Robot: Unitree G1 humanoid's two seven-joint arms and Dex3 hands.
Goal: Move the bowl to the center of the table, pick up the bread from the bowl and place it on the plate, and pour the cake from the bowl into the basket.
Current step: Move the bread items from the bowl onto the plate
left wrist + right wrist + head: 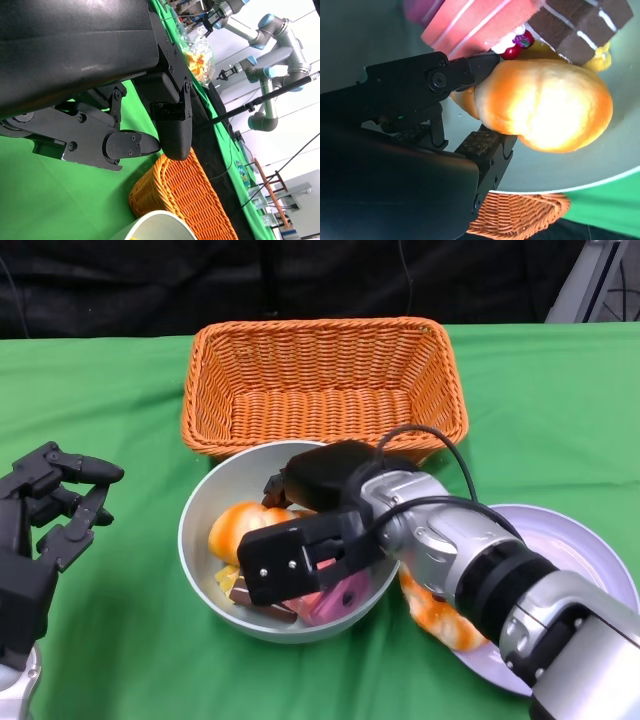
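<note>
Currently the orange basket (322, 383) stands far, touching the grey bowl (205, 501) at centre; a plate (585, 545) lies right. Inside the bowl, the right hand (300, 550) straddles the bread (547, 105), cake (485, 22) beside. The left hand (45, 515) hangs closed, empty, left.

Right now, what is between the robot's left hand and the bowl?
Nothing but bare green cloth. In the head view the left hand sits apart from the bowl, with no object on the stretch between them.
</note>
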